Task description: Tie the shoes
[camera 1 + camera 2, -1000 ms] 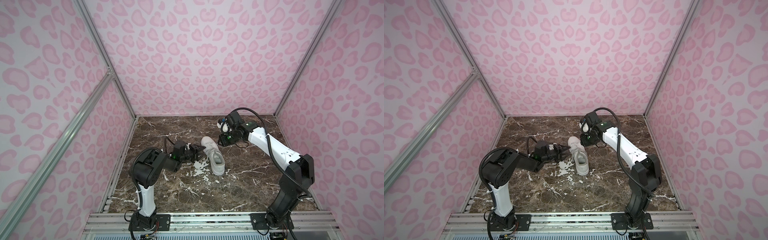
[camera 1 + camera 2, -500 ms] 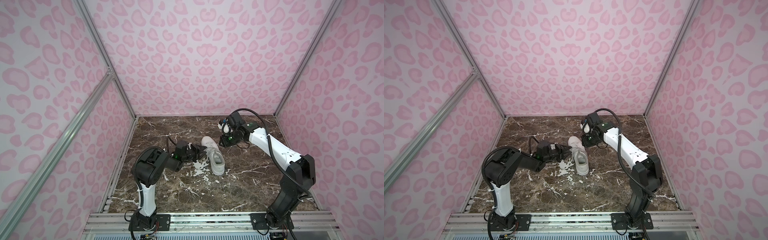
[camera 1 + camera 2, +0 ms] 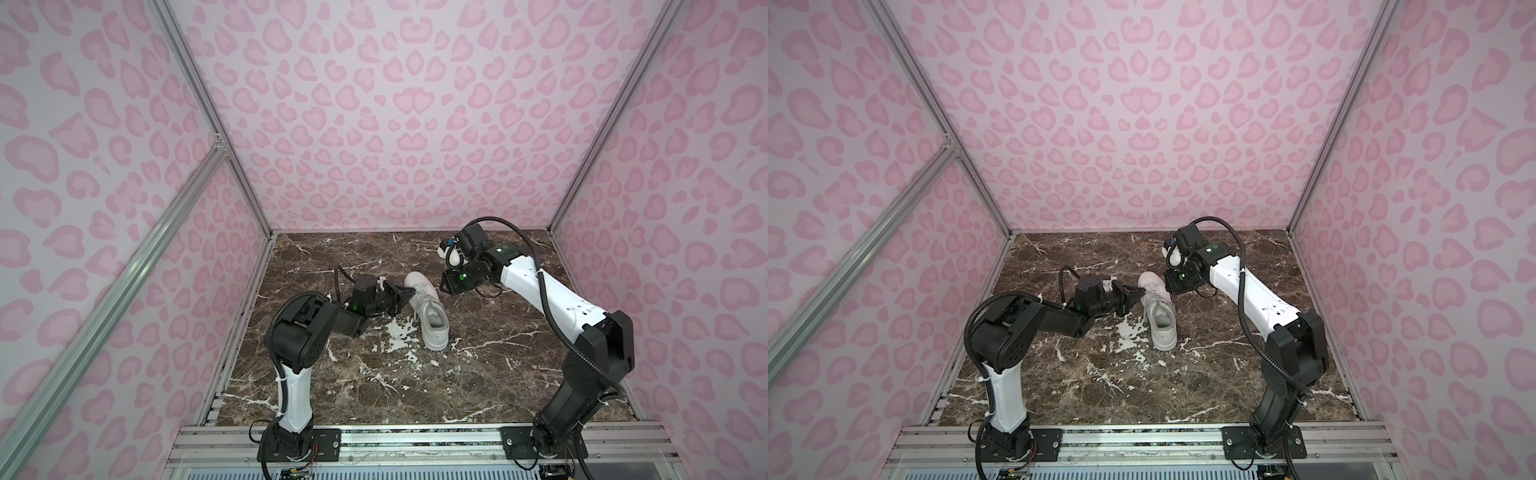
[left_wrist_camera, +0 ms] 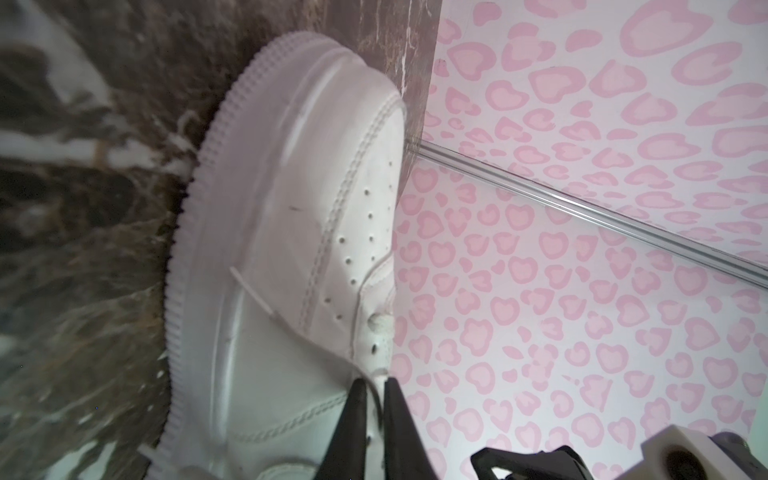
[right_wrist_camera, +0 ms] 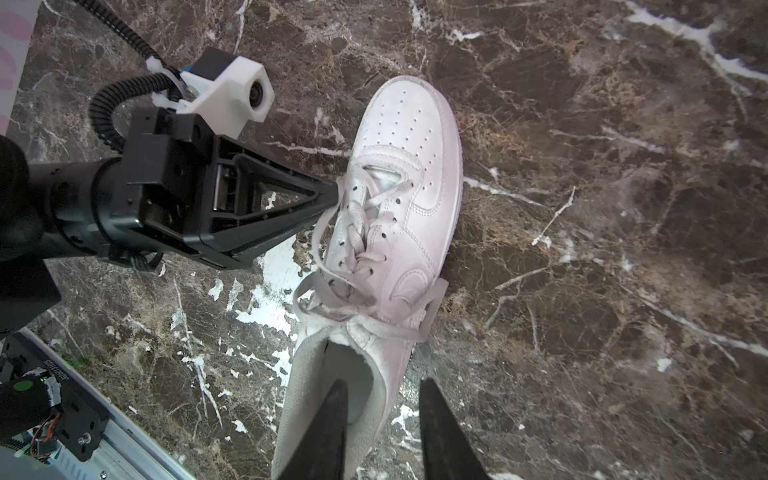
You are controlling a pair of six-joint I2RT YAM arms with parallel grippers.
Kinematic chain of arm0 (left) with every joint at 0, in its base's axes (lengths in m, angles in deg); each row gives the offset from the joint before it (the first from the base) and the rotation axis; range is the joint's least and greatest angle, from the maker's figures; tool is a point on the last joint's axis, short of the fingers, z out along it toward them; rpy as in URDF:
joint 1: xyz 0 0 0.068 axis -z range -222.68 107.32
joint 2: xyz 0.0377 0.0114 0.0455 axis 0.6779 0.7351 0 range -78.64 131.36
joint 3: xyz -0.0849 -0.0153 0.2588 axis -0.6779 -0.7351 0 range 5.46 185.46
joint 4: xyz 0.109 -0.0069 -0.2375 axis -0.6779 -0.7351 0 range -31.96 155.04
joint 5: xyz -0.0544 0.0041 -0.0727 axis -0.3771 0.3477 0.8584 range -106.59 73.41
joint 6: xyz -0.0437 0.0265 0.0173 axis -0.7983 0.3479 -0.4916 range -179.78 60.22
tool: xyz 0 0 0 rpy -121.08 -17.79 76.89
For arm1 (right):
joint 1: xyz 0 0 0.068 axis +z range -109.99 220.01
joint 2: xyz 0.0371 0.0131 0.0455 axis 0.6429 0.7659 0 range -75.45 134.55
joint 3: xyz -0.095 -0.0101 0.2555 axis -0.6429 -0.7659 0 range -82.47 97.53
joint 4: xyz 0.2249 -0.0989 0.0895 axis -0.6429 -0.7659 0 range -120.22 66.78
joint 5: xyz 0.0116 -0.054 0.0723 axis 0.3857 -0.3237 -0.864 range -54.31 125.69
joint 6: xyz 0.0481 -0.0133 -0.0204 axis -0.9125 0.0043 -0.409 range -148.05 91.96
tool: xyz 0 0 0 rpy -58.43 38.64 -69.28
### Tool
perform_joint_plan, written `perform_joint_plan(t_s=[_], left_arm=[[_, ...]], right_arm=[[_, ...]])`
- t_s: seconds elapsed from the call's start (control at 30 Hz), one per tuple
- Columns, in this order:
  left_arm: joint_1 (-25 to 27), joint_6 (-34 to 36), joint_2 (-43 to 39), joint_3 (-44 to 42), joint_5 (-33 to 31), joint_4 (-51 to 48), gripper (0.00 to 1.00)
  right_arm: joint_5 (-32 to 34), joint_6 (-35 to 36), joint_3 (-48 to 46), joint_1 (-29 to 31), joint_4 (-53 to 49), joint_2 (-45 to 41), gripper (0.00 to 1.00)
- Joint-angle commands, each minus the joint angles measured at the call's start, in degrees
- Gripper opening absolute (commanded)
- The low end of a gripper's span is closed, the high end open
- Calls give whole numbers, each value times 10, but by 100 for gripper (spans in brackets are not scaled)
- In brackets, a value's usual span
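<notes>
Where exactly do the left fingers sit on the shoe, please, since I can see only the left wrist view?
Observer: In the right wrist view, the left fingers pinch a lace at the toe end of the lacing on the shoe.
Operator: Thank you; is a bow tied yet?
Observer: I cannot make out a bow; the lace drapes loosely off its side.
Operator: And the other arm?
Observer: The right fingers stand open, raised off the shoe.

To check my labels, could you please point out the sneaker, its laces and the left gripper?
sneaker (image 5: 409, 133): right wrist view, perforated toe.
laces (image 5: 356, 240): right wrist view, crossed strands over the tongue.
left gripper (image 5: 335, 194): right wrist view, between its fingertips, pinching a lace.
</notes>
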Motion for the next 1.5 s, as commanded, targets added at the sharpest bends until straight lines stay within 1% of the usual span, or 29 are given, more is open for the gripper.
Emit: perform_joint_plan(t_s=[0.0, 0.13, 0.27, 0.37, 0.43, 0.47, 0.53, 0.67, 0.73, 0.87, 0.9, 0.97, 1.03, 1.13, 1.17, 1.2, 1.3, 1.4, 1.47], left_arm=[[0, 35, -14, 15, -4, -29, 9], [1, 72, -18, 51, 5, -74, 5], [4, 160, -17, 129, 17, -194, 4], [8, 228, 0, 205, 32, -280, 4], [14, 274, 30, 269, 56, -353, 4], [17, 288, 48, 312, 71, -382, 4], [27, 311, 83, 369, 95, -424, 5], [58, 357, 142, 476, 118, -511, 5], [73, 380, 173, 531, 126, -560, 8], [94, 396, 206, 566, 142, -603, 21], [97, 401, 206, 566, 143, -603, 25], [99, 412, 198, 566, 137, -602, 29], [98, 443, 182, 578, 117, -625, 34], [96, 511, 162, 614, 81, -688, 35], [95, 528, 157, 623, 75, -702, 39], [91, 545, 153, 632, 70, -721, 40], [80, 592, 133, 635, 51, -757, 42], [70, 635, 114, 635, 38, -790, 45], [63, 650, 109, 635, 42, -797, 46]], right_arm=[[-8, 5, -8, -1, 7, -3, 31], [-8, 4, -15, -3, 16, -7, 31], [-23, -13, -39, -21, 42, -26, 31], [-44, -34, -88, -50, 74, -53, 31], [-58, -47, -119, -69, 94, -75, 31], [-62, -52, -134, -74, 103, -85, 31], [-71, -60, -163, -91, 117, -105, 31], [-75, -63, -204, -113, 126, -134, 31], [-81, -65, -223, -122, 134, -146, 31], [-86, -64, -243, -133, 139, -160, 31], [-87, -64, -247, -135, 141, -163, 31], [-91, -65, -258, -139, 149, -168, 31], [-98, -66, -265, -143, 155, -168, 32], [-108, -69, -272, -143, 167, -164, 32], [-112, -71, -274, -143, 172, -161, 32], [-115, -72, -275, -143, 177, -159, 32], [-125, -79, -275, -142, 194, -149, 32], [-142, -105, -281, -140, 228, -131, 33], [-152, -131, -289, -136, 263, -124, 33]])
